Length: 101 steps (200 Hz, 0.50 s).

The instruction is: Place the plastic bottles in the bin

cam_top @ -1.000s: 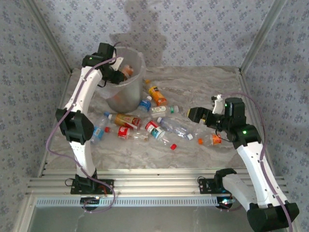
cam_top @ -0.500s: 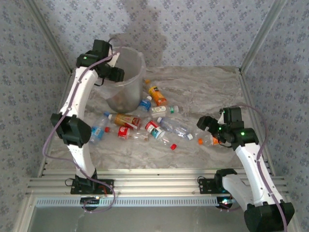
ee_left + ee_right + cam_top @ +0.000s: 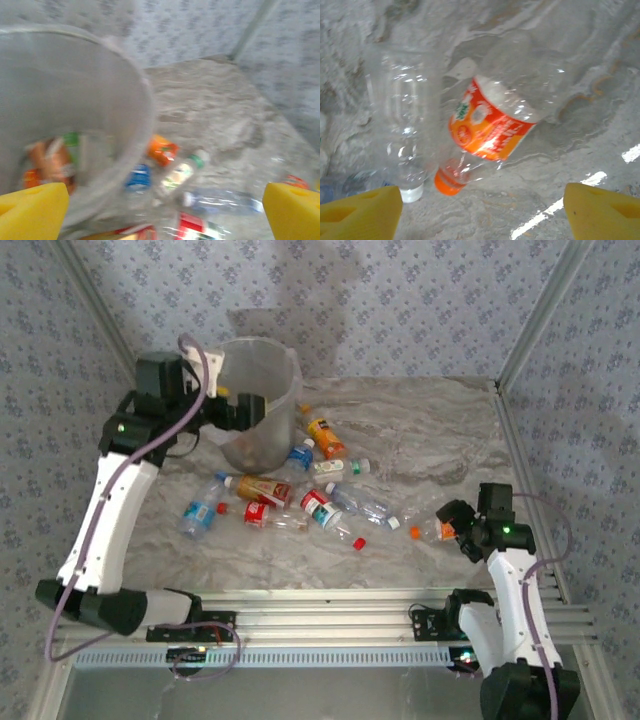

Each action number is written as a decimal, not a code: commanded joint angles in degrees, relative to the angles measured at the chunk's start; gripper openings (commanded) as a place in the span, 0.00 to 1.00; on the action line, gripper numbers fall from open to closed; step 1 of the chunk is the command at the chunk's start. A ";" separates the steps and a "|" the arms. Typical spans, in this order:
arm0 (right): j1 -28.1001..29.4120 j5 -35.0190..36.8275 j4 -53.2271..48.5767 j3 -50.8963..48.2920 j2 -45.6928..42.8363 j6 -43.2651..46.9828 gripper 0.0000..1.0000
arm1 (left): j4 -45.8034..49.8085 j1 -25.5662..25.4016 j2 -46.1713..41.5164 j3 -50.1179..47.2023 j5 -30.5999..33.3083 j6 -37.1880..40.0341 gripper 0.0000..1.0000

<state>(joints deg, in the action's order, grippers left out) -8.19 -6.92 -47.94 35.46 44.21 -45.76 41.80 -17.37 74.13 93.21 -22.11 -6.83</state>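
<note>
The bin (image 3: 278, 430) stands at the back left, with bottles lying inside it (image 3: 50, 160). My left gripper (image 3: 245, 410) hangs open beside the bin's left rim, its yellow pads (image 3: 32, 210) wide apart and empty. Several plastic bottles (image 3: 262, 488) lie scattered on the marble table in front of the bin. At the near right, my right gripper (image 3: 455, 522) is low over a clear bottle with an orange label and orange cap (image 3: 490, 125). Its jaws are open, the bottle lying just beyond the pads (image 3: 602, 210). A clear white-capped bottle (image 3: 405, 135) lies beside it.
An orange bottle (image 3: 326, 438), a blue-labelled one (image 3: 300, 455) and a green-capped one (image 3: 342, 467) lie close to the bin's foot. A bottle's red cap (image 3: 359, 543) sits near the front. A raised metal frame (image 3: 510, 430) borders the table.
The left gripper opened over the bin, the orange bottle it held is gone from it, and the arm drew back left. The right arm dropped toward the near-right bottle.
</note>
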 commanded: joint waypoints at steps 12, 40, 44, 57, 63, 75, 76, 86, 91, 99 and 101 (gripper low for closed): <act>-4.89 -3.11 3.27 -2.69 1.68 -2.83 0.79 | -15.39 -5.30 -7.19 -11.53 -12.78 -6.85 1.00; -8.13 -4.19 6.72 -4.72 3.33 -3.70 0.77 | -20.04 -12.91 -9.37 -18.35 -13.59 -9.46 1.00; -8.65 -4.28 7.34 -5.05 3.47 -4.04 0.77 | -20.46 -14.03 -9.38 -19.11 -13.37 -9.50 0.99; -9.88 -4.95 9.62 -6.03 4.16 -5.06 0.77 | -21.19 -17.35 -9.19 -21.65 -11.84 -9.93 1.00; -10.24 -5.05 10.58 -6.43 4.66 -5.39 0.77 | -22.01 -18.57 -9.14 -22.83 -11.33 -10.47 1.00; -10.65 -5.24 12.28 -6.80 6.29 -5.58 0.77 | -24.76 -20.28 -9.01 -25.54 -11.11 -12.33 1.00; -10.73 -5.23 12.36 -6.85 6.40 -5.62 0.77 | -25.06 -20.35 -9.00 -25.71 -11.11 -12.51 1.00; -11.05 -5.19 13.23 -7.11 7.88 -5.53 0.78 | -27.91 -21.58 -8.96 -27.90 -11.13 -14.05 0.99; -11.27 -5.17 14.91 -7.41 8.45 -5.58 0.78 | -29.17 -22.14 -8.77 -28.81 -11.13 -14.69 0.99; -11.41 -5.48 16.68 -7.80 9.41 -5.65 0.78 | -30.45 -23.21 -8.40 -29.81 -11.04 -15.22 1.00; -11.48 -5.56 17.12 -7.98 9.65 -5.72 0.78 | -30.64 -23.43 -8.21 -29.90 -10.96 -15.25 1.00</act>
<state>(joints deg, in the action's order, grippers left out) -18.81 -11.44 -36.77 28.95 51.59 -50.02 19.57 -38.59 65.71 65.60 -32.56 -18.24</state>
